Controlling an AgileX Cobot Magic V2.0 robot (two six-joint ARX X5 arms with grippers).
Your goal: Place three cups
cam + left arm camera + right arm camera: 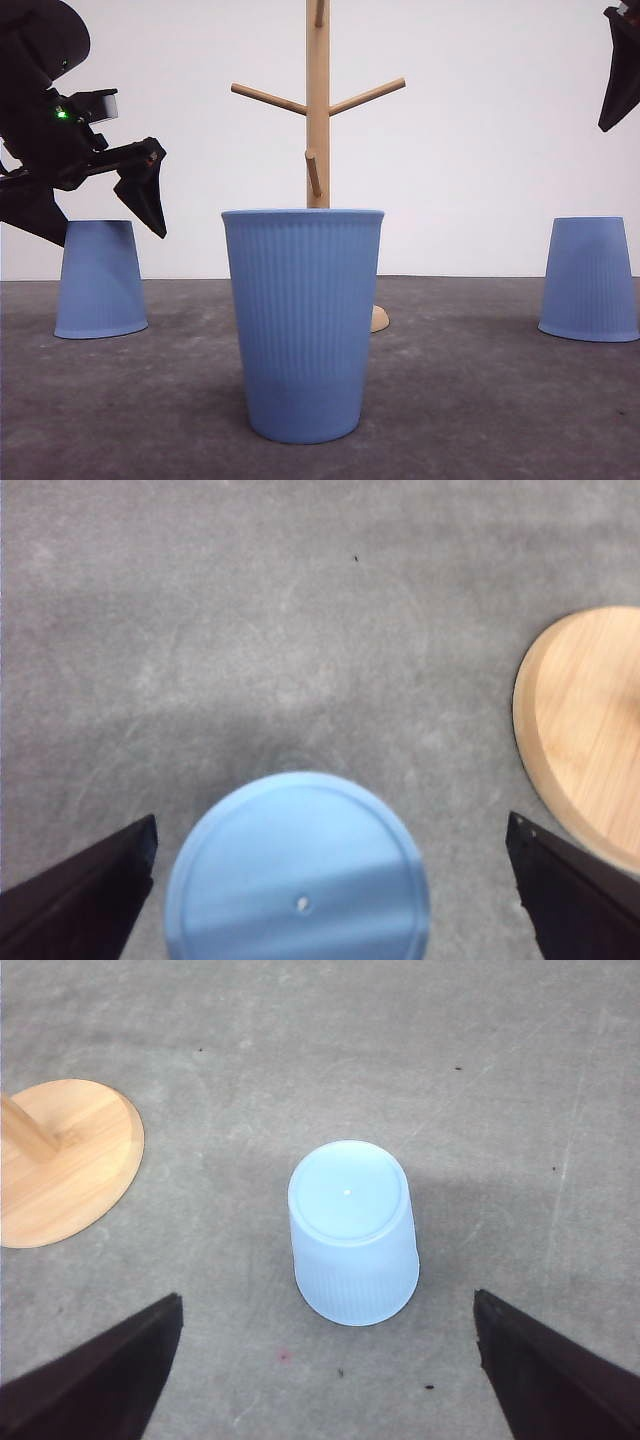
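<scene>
The left end effector (pixel 150 195) hangs released, fingers spread, directly above an upside-down blue cup (pixel 100 278) on the desk (pixel 460 400). The right end effector (pixel 325 1370) is likewise spread wide, high over a second inverted cup (pixel 352 1232). Between them, an upright third cup (pixel 303 320) stands before the wooden mug tree (pixel 318 100).

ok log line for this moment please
left gripper open above left cup | right gripper open over right cup | middle cup upright

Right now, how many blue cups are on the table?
3: one upright cup in the near centre, one upside-down cup at left, another upside-down cup at right. More could be hidden behind it.
</scene>
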